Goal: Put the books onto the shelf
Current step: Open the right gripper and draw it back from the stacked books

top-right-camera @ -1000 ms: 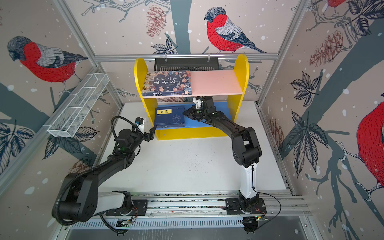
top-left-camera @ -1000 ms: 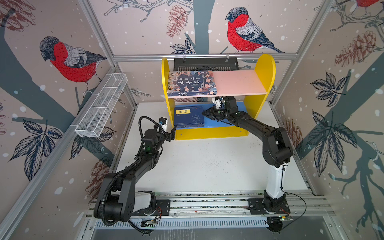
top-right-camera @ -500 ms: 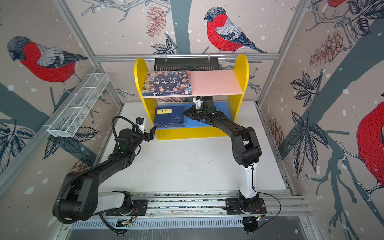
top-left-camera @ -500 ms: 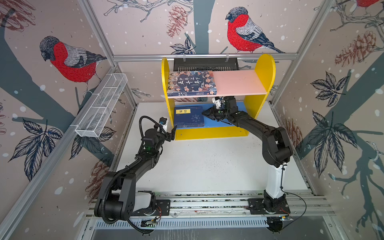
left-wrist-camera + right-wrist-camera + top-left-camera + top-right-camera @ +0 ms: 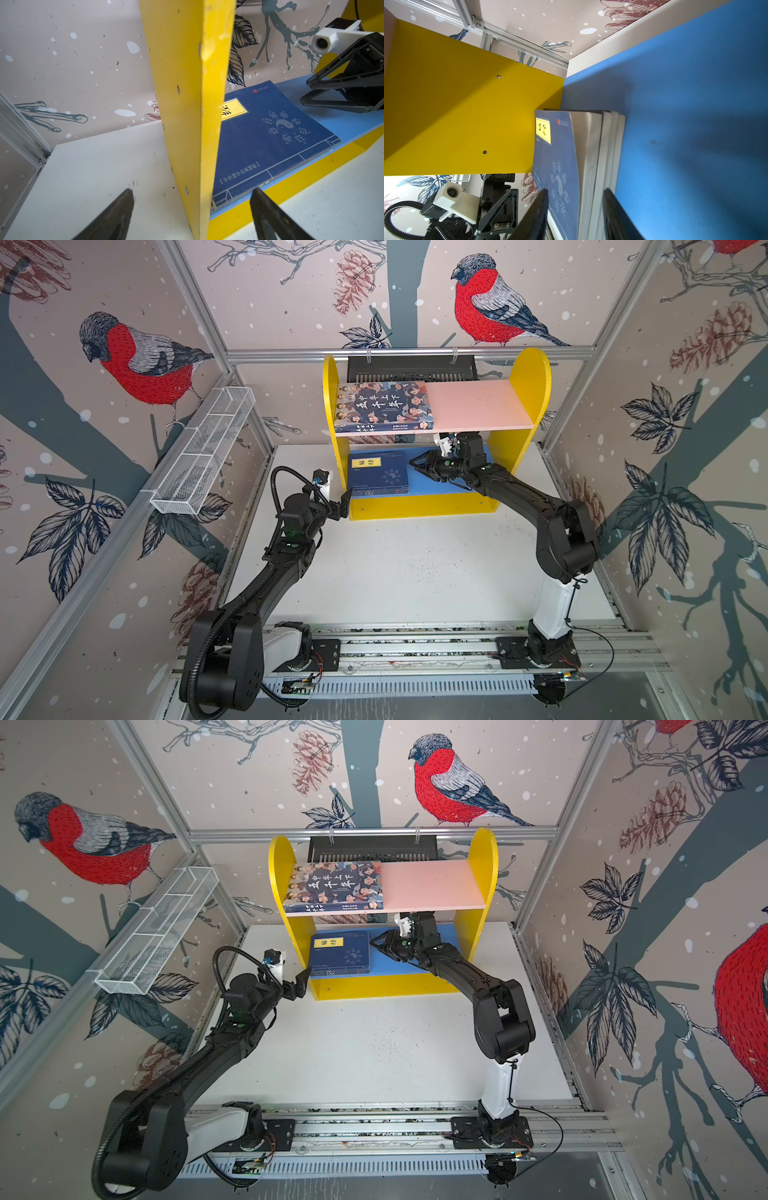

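Observation:
The shelf (image 5: pixel 528 377) (image 5: pixel 482 857) stands at the back of the table. One of the books, with illustrated faces (image 5: pixel 382 406) (image 5: pixel 336 886), lies flat on the left of its pink upper board (image 5: pixel 478 406). A stack of navy books (image 5: pixel 378 475) (image 5: pixel 340 955) (image 5: pixel 270 135) (image 5: pixel 556 155) lies on the left of the blue lower board (image 5: pixel 419 487). My right gripper (image 5: pixel 417 464) (image 5: pixel 376 942) (image 5: pixel 575 190) is inside the lower tier, open, at the stack's right edge. My left gripper (image 5: pixel 343 506) (image 5: pixel 299 986) (image 5: pixel 192 191) is open, straddling the front edge of the left side panel (image 5: pixel 187 104).
A white wire mesh tray (image 5: pixel 203 452) hangs on the left wall. A black slotted basket (image 5: pixel 411 369) hangs behind the shelf. The white tabletop (image 5: pixel 415 572) stretches from the shelf to the arms' rail (image 5: pixel 415 649).
My right gripper's jaws have opened partway beside the navy stack, where they were nearly shut. My left gripper's jaws stand a little wider. Neither arm has shifted much.

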Robot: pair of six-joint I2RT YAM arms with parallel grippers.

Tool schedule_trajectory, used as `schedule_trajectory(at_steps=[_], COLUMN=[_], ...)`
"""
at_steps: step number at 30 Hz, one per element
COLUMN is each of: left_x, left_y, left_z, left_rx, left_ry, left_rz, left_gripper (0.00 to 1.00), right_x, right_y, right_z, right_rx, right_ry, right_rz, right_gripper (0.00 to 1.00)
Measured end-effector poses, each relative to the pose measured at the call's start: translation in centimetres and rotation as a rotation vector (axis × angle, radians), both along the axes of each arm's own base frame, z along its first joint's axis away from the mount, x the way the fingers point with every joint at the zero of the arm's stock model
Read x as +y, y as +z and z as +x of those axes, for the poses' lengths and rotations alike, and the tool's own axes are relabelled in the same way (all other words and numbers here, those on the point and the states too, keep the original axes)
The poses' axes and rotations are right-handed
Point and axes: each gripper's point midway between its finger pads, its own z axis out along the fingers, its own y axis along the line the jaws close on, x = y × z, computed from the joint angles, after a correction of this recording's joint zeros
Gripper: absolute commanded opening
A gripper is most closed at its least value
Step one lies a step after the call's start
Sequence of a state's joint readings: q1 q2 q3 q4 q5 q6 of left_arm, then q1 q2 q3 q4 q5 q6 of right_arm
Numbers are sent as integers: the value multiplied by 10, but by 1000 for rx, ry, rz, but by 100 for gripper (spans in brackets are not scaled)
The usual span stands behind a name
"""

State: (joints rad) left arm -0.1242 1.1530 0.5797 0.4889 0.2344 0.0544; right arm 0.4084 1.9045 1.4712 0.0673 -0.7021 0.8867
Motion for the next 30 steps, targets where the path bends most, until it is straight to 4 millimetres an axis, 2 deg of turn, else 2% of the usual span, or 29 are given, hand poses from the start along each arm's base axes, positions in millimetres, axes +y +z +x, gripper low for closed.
schedule_trajectory(at_steps=[8, 11, 18, 25, 30], left_x=[-2, -2, -3, -4, -5], left_y=[-5, -17, -44, -41, -42], left_z=[-17, -19, -12, -2, 2], left_rx=[76, 105, 144, 100, 91], left_ry=[-20, -26, -33, -32, -31], left_rz=[-15, -3, 35, 33, 28], left_gripper=[90, 90, 89, 89, 89], right_x=[-11, -11, -3, 10, 2], right_y=[1, 4, 1, -1, -8], right_z=[-15, -22, -46, -66, -67], right_rx=[-5, -14, -57, -146, -183], right_ry=[-19, -17, 1, -9, -56], right_rz=[-8, -13, -77, -211, -280], right_gripper=[43, 42, 43, 43, 43])
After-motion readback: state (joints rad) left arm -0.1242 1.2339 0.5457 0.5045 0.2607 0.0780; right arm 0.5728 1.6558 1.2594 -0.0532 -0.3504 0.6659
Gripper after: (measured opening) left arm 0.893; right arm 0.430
